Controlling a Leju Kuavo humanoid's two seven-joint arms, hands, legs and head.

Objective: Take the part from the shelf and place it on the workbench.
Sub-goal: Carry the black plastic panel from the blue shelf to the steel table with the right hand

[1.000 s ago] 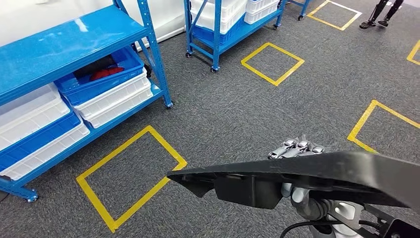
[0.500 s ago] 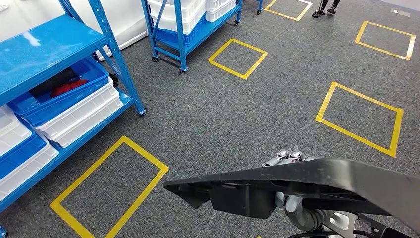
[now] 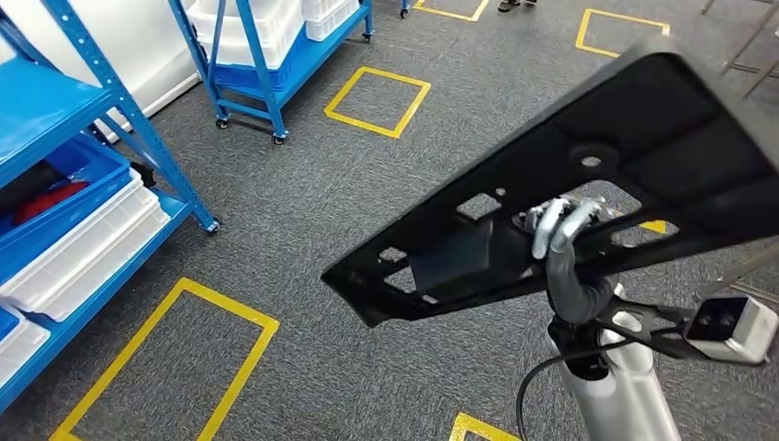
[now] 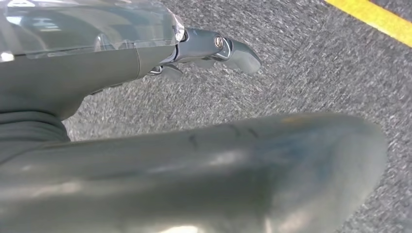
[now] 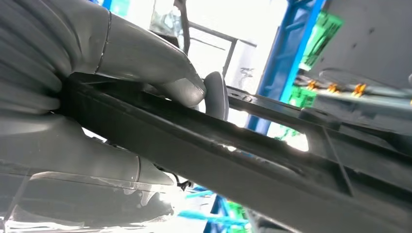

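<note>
The part (image 3: 643,156) is a large flat black plastic panel with cut-outs and a boxy block on its face. In the head view it is tilted steeply, its far end raised toward the upper right. My right hand (image 3: 558,230) grips it through an opening near the middle, fingers hooked over an inner rib. The right wrist view shows the thumb and fingers (image 5: 189,90) clamping the panel's black edge (image 5: 252,160). My left hand (image 4: 214,46) hangs over grey carpet with nothing in it, fingers stretched out.
A blue shelf (image 3: 83,110) with white and blue bins stands at the left. A second blue wheeled rack (image 3: 266,69) with white crates is at the back. Yellow tape squares (image 3: 377,99) mark the grey carpet. A person's feet (image 3: 519,5) show at the top edge.
The camera has swung right, so the shelves slid left in the picture. The panel went from lying flat and edge-on to tilted up, with its face now showing.
</note>
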